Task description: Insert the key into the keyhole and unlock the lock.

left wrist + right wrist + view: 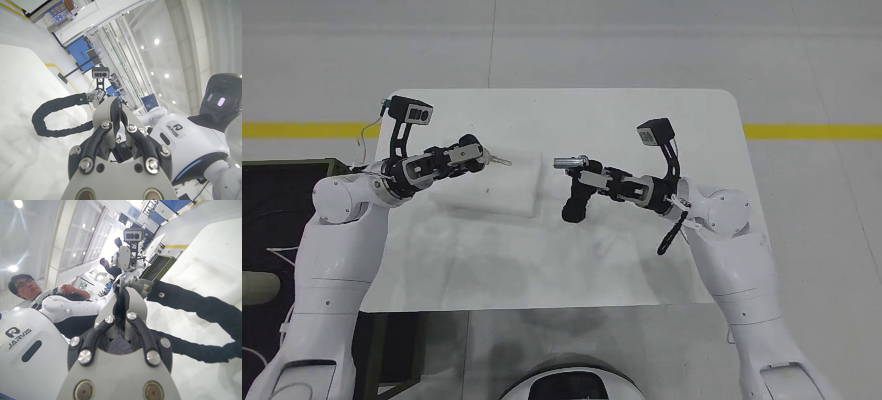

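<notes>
White bench (592,270) under both arms. Black cable loop (573,206) sits nearest the robot, running off the lock (567,162). Right tool (584,169) clenched on the lock. Left tool (482,158) clenched on the key (500,159), tip facing the keyhole (97,98), not yet in. Yellow floor line (302,129) beyond.

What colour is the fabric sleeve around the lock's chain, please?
Black. The sleeve shows best in the right wrist view.

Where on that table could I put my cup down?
The bare table strip nearest the robot, and the strip along the far edge. Crowded between them: white pad, left claw with key, right claw with lock.
</notes>
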